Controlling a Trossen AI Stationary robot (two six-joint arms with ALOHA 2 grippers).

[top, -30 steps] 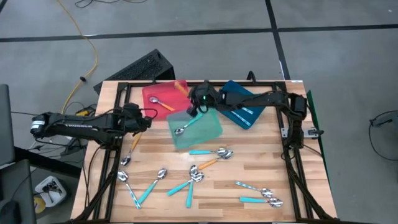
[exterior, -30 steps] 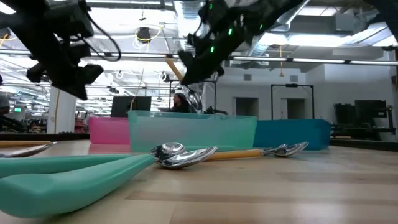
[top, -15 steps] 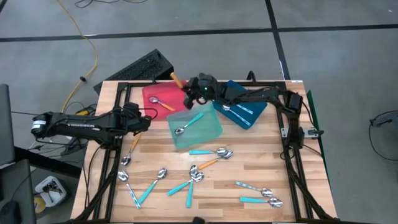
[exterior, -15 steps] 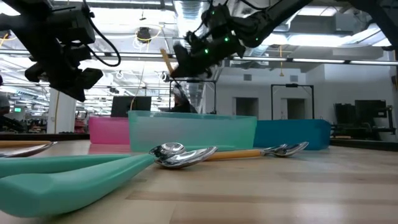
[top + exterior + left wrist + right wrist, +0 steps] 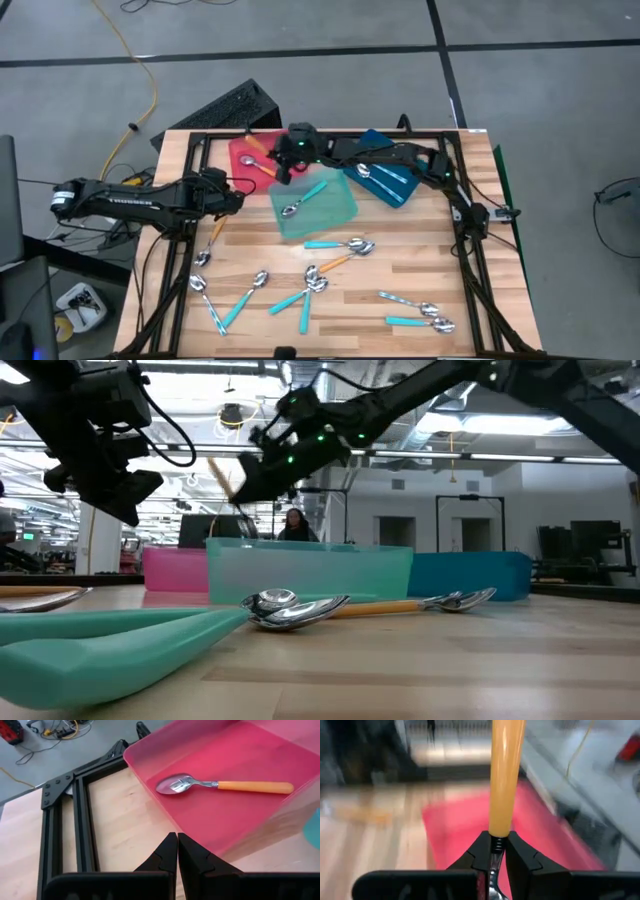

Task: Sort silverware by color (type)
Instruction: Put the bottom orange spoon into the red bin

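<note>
My right gripper is above the red tray and shut on an orange-handled spoon. In the low view the gripper is well above the trays, and the spoon's orange handle sticks out past it. One orange-handled spoon lies flat in the red tray. A teal-handled spoon lies in the teal tray. Pale-blue-handled spoons lie in the blue tray. My left gripper is shut and empty, left of the red tray. My right gripper pinches the spoon between its two fingers at the metal neck, just where the orange handle ends. The handle runs on past the fingertips, in line with the fingers; the bowl end lies back between them. The spoon is lifted clear above the red tray.
Several loose spoons with teal, orange and pale blue handles lie on the wooden table's near half, some in small heaps. In the low view a teal handle and an orange-handled spoon lie close. A black frame borders the table.
My right gripper has carried the orange-handled spoon toward the table's left edge, from the red tray's right side to above the red tray, staying high and shut on it. The spoon's handle has swung round with it to point toward the left.
</note>
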